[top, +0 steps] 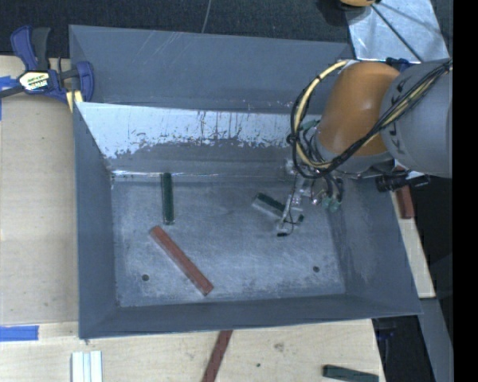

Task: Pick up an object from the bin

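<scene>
Camera view puts your gripper low over the floor of the grey metal bin. It hangs beneath the arm's orange cover and a loop of cables. You cannot tell how far the gripper is open: its tip reads as a small dark tangle of metal against the scuffed floor, and the wrist and cables hide whatever sits above it. Whether it has hold of anything, you cannot tell either.

Just left of the gripper lies a small grey block, tilted on the floor. Its near end runs into the gripper's outline, so you cannot say whether the two touch or stand slightly apart.

Well to the left of the gripper, a dark green rod lies flat, pointing toward the back wall. Also well left of the gripper, but nearer the front wall, a flat reddish-brown stick lies slantwise; rod and stick do not touch.

To the right of the gripper, the arm's grey body covers the bin's rim and part of its side wall, so that stretch is hidden from you.
</scene>
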Controlling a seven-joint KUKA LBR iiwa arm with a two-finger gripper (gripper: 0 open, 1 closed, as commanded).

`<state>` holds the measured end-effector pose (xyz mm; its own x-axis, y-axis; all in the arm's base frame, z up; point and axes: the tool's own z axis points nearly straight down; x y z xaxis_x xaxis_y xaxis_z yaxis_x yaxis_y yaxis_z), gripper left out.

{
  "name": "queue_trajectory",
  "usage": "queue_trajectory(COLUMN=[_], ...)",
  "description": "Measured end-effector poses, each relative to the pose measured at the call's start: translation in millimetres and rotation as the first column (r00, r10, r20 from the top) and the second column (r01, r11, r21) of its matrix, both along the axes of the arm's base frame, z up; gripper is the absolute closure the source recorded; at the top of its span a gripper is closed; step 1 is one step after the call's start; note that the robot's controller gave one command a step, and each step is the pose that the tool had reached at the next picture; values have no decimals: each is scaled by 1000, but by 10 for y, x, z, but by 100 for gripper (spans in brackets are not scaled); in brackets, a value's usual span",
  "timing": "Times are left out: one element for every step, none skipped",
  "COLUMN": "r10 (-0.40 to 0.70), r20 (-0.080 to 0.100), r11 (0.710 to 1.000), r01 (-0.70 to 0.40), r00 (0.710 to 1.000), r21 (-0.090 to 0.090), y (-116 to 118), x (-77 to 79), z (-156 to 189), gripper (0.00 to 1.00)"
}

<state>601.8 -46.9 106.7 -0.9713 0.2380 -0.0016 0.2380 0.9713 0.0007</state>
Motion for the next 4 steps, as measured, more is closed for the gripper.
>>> queue_trajectory(r10=[-84, -153, -153, -152], r20=[0, 4, 4, -3], r11=[996, 988, 988, 988], r01=[84, 153, 153, 152], r00=[996, 988, 988, 988], r21=[0, 1, 1, 0], y=[-25, 183, 183, 182], x=[58, -118, -118, -140], z=[-356, -353, -353, -281], gripper=[0, 100, 100, 100])
